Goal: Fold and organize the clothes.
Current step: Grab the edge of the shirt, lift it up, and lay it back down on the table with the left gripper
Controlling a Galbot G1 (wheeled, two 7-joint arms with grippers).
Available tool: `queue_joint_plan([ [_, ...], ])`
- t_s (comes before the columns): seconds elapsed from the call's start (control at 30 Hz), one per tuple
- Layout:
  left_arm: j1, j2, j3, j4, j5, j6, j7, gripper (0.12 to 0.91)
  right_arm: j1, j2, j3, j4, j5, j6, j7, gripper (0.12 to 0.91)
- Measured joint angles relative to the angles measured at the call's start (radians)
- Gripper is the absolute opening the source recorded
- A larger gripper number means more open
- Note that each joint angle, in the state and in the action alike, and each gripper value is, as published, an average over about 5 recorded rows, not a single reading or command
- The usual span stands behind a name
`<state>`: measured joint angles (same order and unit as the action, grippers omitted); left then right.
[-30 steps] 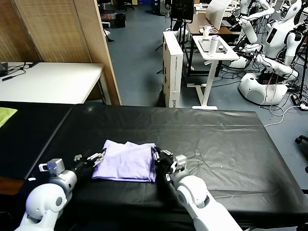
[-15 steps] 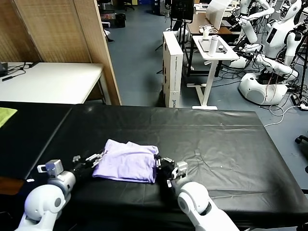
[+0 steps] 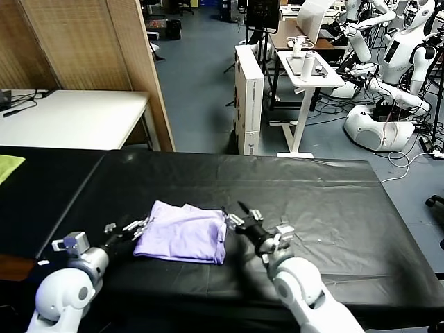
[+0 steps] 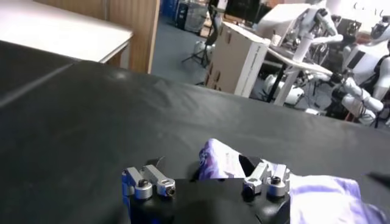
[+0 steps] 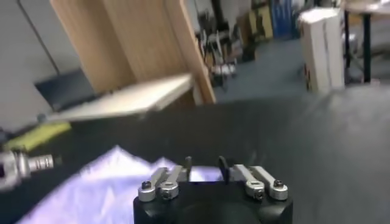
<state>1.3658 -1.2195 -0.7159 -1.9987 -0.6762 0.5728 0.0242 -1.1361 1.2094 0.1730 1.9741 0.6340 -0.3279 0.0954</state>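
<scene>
Lavender T-shirt (image 3: 184, 240), thin wrinkly fabric, folded into a flat, roughly rectangular bundle. Lies in lower centre-left of head view frame, on the black table (image 3: 326, 201), near its front edge. Top side plain light purple, creased; right edge shows stacked fold layers with a bit of darker print peeking out. Left upper corner slightly rumpled. In left wrist view a bunched corner with purple-and-white pattern shows at lower centre.
</scene>
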Motion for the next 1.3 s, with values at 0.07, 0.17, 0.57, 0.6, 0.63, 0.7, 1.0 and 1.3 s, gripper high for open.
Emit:
queue_joint_plan([
  [0.07, 0.002, -0.019, -0.004, 0.009, -0.011, -0.017, 0.006, 0.907, -0.015, -0.014, 0.026, 0.022, 0.007, 0.006, 0.0, 0.9],
  [0.17, -0.003, -0.051, -0.011, 0.026, -0.043, -0.034, 0.009, 0.907, -0.038, -0.028, 0.057, 0.049, 0.01, 0.012, 0.0, 0.906],
  [0.57, -0.017, -0.122, -0.026, 0.09, -0.159, -0.047, 0.013, 0.907, -0.078, -0.029, 0.087, 0.088, 0.004, 0.015, 0.004, 0.907],
  [0.6, -0.016, -0.124, -0.027, 0.095, -0.171, -0.047, 0.013, 0.907, -0.079, -0.029, 0.088, 0.088, 0.004, 0.015, 0.004, 0.907],
  [0.63, -0.016, -0.126, -0.028, 0.099, -0.184, -0.047, 0.013, 0.907, -0.08, -0.03, 0.089, 0.088, 0.003, 0.015, 0.004, 0.907],
  [0.7, -0.013, -0.131, -0.03, 0.104, -0.208, -0.045, 0.013, 0.907, -0.082, -0.031, 0.09, 0.089, 0.002, 0.014, 0.005, 0.907],
  [1.0, -0.009, -0.153, -0.028, 0.118, -0.242, -0.039, 0.021, 0.907, -0.089, -0.028, 0.09, 0.091, -0.004, 0.015, 0.006, 0.907],
  [1.3, -0.014, -0.152, -0.045, 0.137, -0.336, -0.02, 0.027, 0.907, -0.097, -0.025, 0.086, 0.093, -0.016, 0.015, 0.006, 0.907],
])
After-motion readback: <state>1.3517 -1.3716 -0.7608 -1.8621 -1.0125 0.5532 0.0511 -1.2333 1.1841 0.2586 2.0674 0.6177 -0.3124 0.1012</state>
